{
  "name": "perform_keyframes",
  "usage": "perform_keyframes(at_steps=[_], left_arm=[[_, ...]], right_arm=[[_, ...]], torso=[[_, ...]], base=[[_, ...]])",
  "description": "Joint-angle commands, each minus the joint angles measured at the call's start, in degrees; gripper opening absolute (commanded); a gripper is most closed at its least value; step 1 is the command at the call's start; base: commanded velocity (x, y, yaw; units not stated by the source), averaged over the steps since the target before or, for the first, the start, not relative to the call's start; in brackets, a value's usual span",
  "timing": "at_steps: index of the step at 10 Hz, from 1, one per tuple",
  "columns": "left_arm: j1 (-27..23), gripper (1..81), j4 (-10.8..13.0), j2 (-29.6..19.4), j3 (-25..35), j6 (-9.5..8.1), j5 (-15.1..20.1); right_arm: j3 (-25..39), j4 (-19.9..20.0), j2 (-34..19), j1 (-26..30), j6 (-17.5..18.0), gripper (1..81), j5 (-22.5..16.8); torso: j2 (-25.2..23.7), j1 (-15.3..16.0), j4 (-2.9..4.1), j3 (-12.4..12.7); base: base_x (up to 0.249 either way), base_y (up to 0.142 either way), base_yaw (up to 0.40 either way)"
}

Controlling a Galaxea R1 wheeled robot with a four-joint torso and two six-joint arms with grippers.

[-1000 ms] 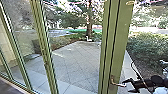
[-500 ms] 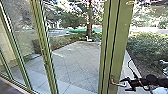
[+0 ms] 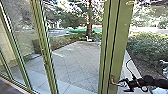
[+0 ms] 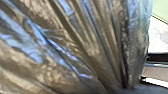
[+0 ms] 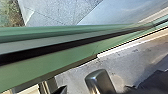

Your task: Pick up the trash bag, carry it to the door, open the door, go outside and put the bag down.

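Green painted door, head view: the broad green door post [image 3: 121,35] was smooth and hard-edged, cut by dark upright grooves.
Metal lever handle: the slim, bent metal handle [image 3: 115,83] looked rigid, and its free end was the sensible place to press.
Dark right gripper: the black, angular right gripper [image 3: 123,85] was at the handle's free end, its jaws apart — not clenched.
Paving outside: pale, flat slabs [image 3: 75,62] with thin joints lay beyond, rough beside the glossy glass.
Shiny trash bag, left wrist view: the brownish, glossy plastic trash bag [image 4: 82,50] was close before the left wrist, creased into long pleats with bluish glints. It was likely soft, slippery and fairly light — easily torn, best held at the gathered neck where the pleats met.
Left gripper: it was clenched on the bag.
Lever, right wrist view: the handle showed rounded and polished beside the flat green frame.
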Motion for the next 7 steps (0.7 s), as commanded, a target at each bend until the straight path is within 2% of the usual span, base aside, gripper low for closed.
perform_keyframes(at_steps=[1,7], left_arm=[[-3.0,1.0,-0.5,-0.27,-0.04,-0.02,4.01],[-3.08,1.0,-0.24,0.43,-0.57,0.07,4.01]], right_arm=[[-1.07,1.77,1.62,6.24,1.3,81.1,-0.78],[-3.97,1.86,5.22,-4.21,4.37,81.1,4.39]], torso=[[0.0,0.0,0.0,0.0],[-0.02,-0.02,0.0,0.0]], base=[[0.0,0.0,0.0],[0.0,0.0,0.0]])
